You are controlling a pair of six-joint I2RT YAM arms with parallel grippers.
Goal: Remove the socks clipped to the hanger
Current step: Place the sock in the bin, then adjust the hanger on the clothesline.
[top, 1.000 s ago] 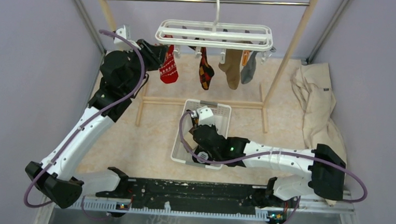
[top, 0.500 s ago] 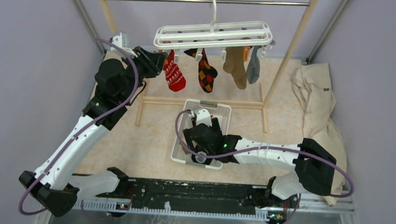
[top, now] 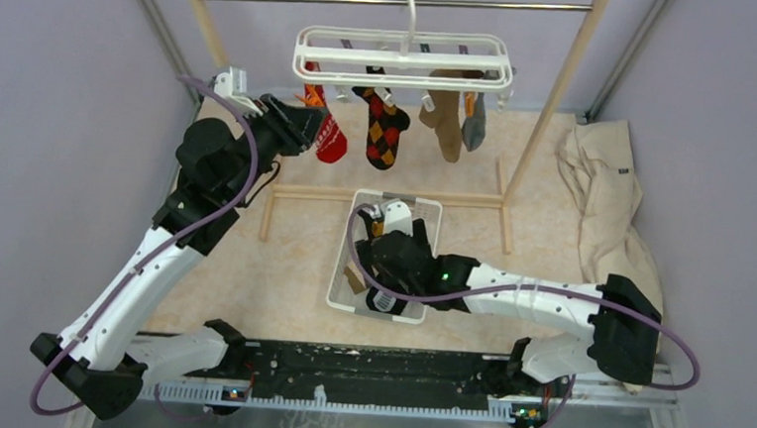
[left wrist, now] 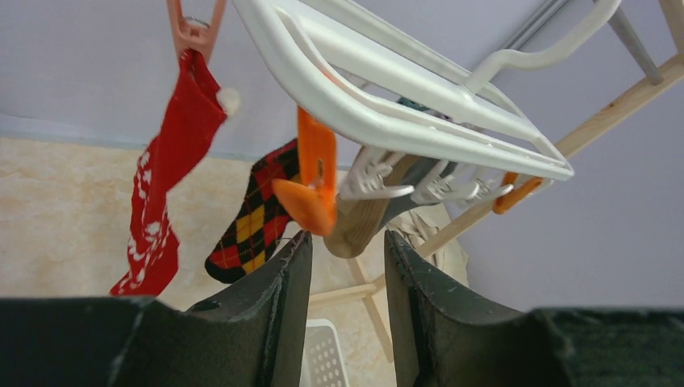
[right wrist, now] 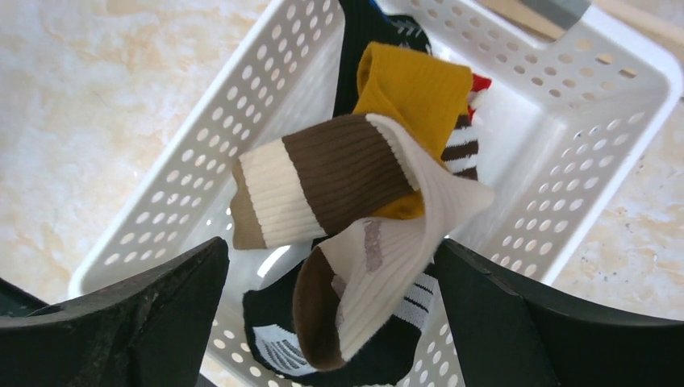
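Note:
The white hanger (top: 404,59) hangs from the rack's rod with several socks clipped on: red patterned (top: 330,137), argyle (top: 385,130), tan (top: 447,124), grey (top: 474,126). My left gripper (top: 312,131) is raised at the hanger's left end beside the red sock. In the left wrist view the left gripper (left wrist: 348,238) is open with nothing between its fingers, and an orange clip (left wrist: 314,181) and the tan sock's toe (left wrist: 363,226) hang just above the tips. My right gripper (right wrist: 332,250) stands wide open over the basket (right wrist: 202,185), above a loose brown-and-white sock (right wrist: 347,210).
The white basket (top: 424,209) on the floor holds mustard (right wrist: 411,89) and black (right wrist: 323,339) socks. The wooden rack's posts (top: 550,105) and low crossbar (top: 386,195) frame the hanger. A large beige cloth (top: 609,198) lies at the right wall.
My right gripper has opened and let the brown-and-white sock go into the basket. The hanger tilted and swung back level. My left gripper has moved slightly sideways beside the red sock, its jaws a little wider.

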